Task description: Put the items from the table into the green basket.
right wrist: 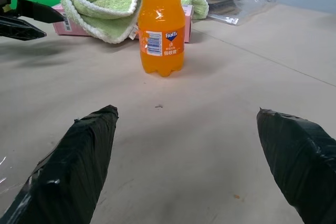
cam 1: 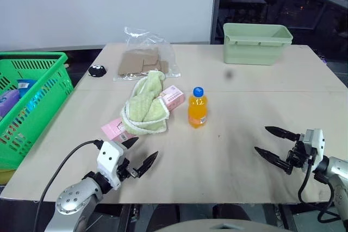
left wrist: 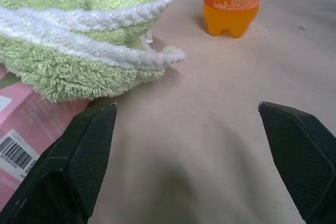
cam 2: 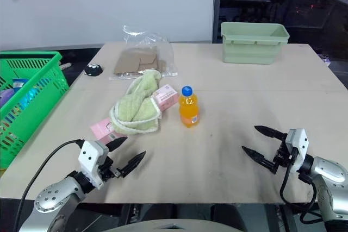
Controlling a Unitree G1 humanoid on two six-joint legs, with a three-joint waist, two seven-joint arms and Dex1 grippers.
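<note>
An orange drink bottle [cam 1: 197,108] with a blue cap stands upright mid-table. Left of it a pale green towel [cam 1: 145,104] lies heaped over a long pink carton [cam 1: 174,96]. The green basket [cam 1: 38,88] sits at the table's left edge with some goods inside. My left gripper [cam 1: 145,148] hovers open just in front of the carton and towel, nothing between its fingers [left wrist: 84,150]. My right gripper [cam 1: 261,139] is open near the front right, pointing toward the bottle [right wrist: 161,24], well apart from it.
A pale green solid tub [cam 1: 255,42] stands at the back right. A clear plastic bag with brown cardboard pieces [cam 1: 142,61] lies at the back, a small black object [cam 1: 97,70] to its left. Bare tabletop lies between my two grippers.
</note>
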